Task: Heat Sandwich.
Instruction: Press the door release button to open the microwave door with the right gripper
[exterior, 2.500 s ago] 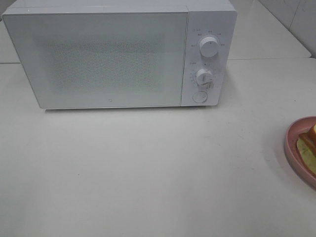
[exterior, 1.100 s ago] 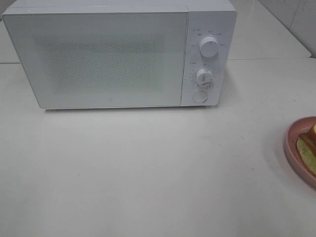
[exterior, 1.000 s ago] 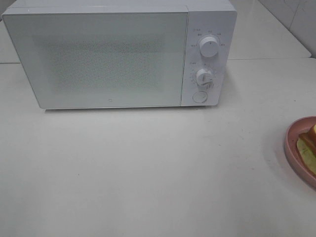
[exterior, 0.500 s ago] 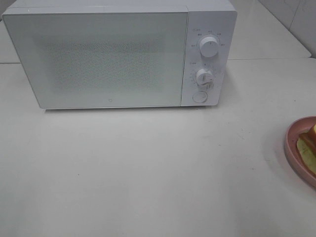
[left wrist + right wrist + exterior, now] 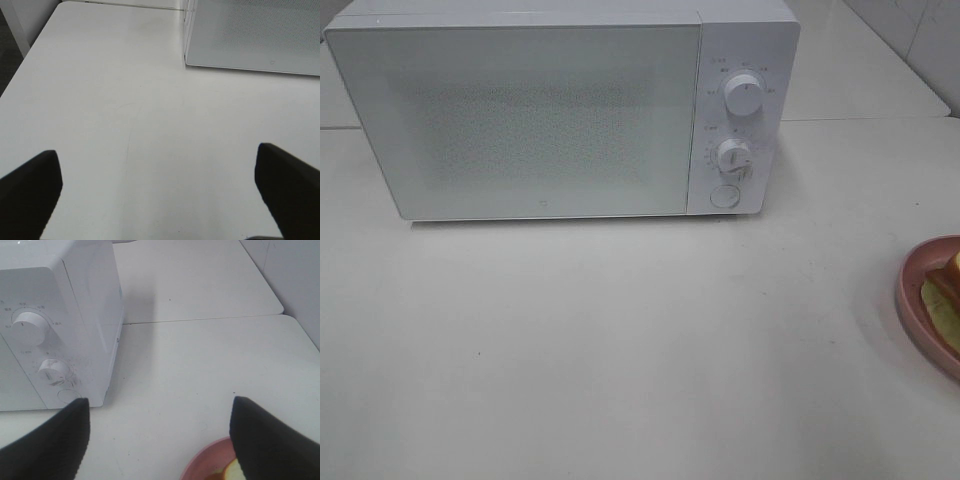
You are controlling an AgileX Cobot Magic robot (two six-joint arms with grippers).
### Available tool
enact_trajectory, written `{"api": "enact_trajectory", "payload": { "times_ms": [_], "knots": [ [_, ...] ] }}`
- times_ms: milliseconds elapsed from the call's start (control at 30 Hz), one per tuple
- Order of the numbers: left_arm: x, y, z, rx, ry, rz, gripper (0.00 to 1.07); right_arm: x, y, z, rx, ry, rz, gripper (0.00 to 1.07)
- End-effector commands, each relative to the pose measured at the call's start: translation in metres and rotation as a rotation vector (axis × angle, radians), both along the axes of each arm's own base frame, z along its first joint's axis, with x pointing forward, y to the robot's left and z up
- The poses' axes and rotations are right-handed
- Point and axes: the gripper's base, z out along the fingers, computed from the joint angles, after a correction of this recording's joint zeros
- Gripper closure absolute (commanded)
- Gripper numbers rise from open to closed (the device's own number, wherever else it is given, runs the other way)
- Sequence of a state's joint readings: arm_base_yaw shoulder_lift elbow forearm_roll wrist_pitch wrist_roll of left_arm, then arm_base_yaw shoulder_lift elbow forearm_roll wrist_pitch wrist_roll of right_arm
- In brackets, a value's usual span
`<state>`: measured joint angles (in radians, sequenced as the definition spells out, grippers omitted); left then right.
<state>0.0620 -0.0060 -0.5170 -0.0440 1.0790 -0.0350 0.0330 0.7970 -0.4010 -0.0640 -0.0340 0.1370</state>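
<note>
The sandwich lies on a round pink plate at the table's right edge, cut off by the frame. A sliver of the sandwich and the plate's rim also show in the right wrist view, below my right gripper, which is open and empty above the table. My left gripper is open wide over bare table, near the microwave's left front corner. The white microwave stands at the back with its door shut. Neither arm shows in the high view.
The microwave has two white dials and a round button on its right panel. A tiled wall rises at the far right. The table's left edge drops off beside my left gripper.
</note>
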Motion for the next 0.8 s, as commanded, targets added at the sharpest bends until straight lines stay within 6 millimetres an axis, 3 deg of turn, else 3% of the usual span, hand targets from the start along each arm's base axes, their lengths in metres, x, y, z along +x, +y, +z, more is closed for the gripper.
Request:
{"api": "enact_trajectory", "payload": {
  "times_ms": [33,333,500,633,800],
  "knots": [
    [-0.003,-0.001,0.0,-0.005,-0.033,-0.001,0.07,0.009,0.0,-0.001,-0.011,-0.035,0.008,0.32],
    [-0.003,-0.001,0.0,-0.005,-0.033,-0.001,0.07,0.047,0.006,-0.022,-0.008,-0.068,0.039,0.32],
    [-0.003,-0.001,0.0,-0.005,-0.033,-0.001,0.07,0.053,0.014,-0.027,-0.031,-0.08,0.084,0.32],
    [-0.003,-0.001,0.0,-0.005,-0.033,-0.001,0.07,0.063,0.038,-0.04,-0.037,-0.079,0.152,0.32],
    [-0.003,-0.001,0.0,-0.005,-0.033,-0.001,0.07,0.066,0.051,-0.048,-0.068,-0.078,0.162,0.32]
  ]
}}
